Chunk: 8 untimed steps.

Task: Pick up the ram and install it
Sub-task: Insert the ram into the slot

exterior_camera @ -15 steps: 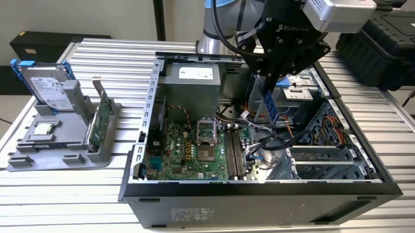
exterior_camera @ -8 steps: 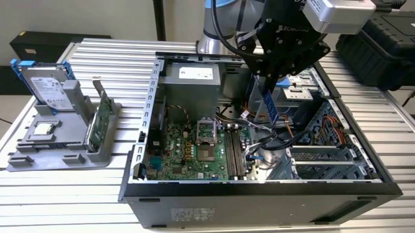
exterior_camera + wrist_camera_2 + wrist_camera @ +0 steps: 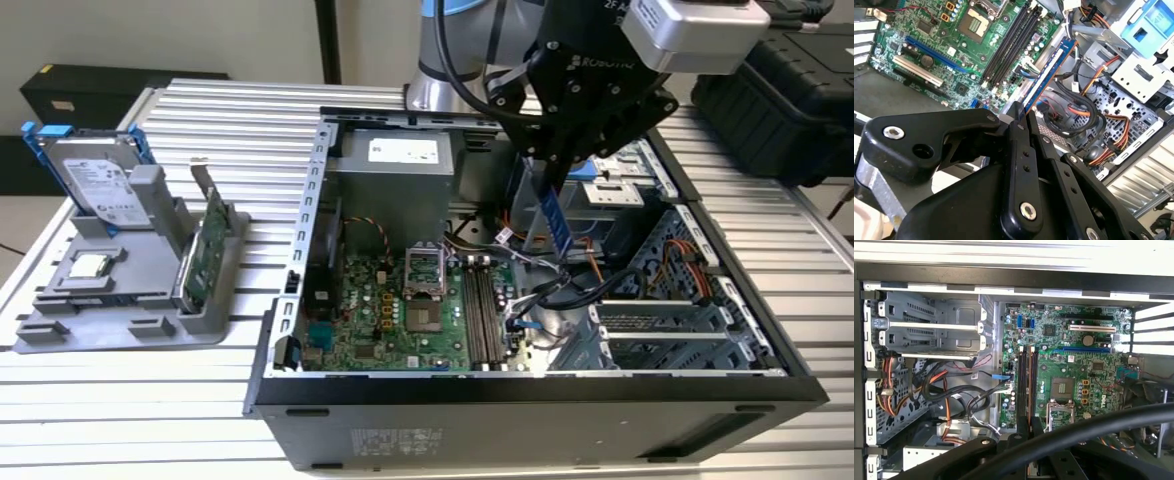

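Note:
The ram (image 3: 557, 220), a long thin blue stick, hangs tilted over the open computer case with my gripper (image 3: 549, 172) shut on its upper end. In the second wrist view the ram (image 3: 1048, 74) sticks out from between the black fingers (image 3: 1015, 131) above the cables. It is off to the side of the motherboard's long black slots (image 3: 1010, 44). Those slots (image 3: 483, 318) lie on the green motherboard (image 3: 380, 310) below the ram, towards the exterior view's left. In the first wrist view the slots (image 3: 1026, 382) stand bare with nothing in them.
A grey holder (image 3: 127, 320) on the exterior view's left carries a silver drive with blue rails (image 3: 94, 175) and a green card (image 3: 211, 245). Inside the case are the power supply (image 3: 400, 165), loose cables (image 3: 574, 285) and a metal drive cage (image 3: 667, 325).

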Tool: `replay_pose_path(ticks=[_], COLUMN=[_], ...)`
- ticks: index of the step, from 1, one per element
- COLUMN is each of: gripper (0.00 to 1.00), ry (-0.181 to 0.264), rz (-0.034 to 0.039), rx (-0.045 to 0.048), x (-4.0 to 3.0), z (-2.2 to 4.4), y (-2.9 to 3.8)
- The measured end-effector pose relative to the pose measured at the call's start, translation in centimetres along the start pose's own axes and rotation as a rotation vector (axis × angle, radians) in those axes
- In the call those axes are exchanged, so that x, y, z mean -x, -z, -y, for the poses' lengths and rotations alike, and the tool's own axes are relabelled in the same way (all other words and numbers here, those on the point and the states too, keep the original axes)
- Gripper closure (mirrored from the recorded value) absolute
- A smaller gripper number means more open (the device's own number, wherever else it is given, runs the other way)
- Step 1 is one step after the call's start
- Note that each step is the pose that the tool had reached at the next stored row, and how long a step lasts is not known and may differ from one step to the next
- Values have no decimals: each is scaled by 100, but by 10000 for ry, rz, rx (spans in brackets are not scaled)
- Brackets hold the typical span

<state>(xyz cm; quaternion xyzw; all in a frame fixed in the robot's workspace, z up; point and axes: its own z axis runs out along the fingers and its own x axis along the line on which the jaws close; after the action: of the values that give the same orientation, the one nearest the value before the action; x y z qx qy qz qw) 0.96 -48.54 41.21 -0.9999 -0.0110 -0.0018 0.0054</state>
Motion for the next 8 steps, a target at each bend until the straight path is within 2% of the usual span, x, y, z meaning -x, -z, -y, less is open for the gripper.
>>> replay_pose_path(ticks=[8], gripper=[100], ry=[0], rz=[0], rx=[0], x=[0], z=[0], y=[-25])
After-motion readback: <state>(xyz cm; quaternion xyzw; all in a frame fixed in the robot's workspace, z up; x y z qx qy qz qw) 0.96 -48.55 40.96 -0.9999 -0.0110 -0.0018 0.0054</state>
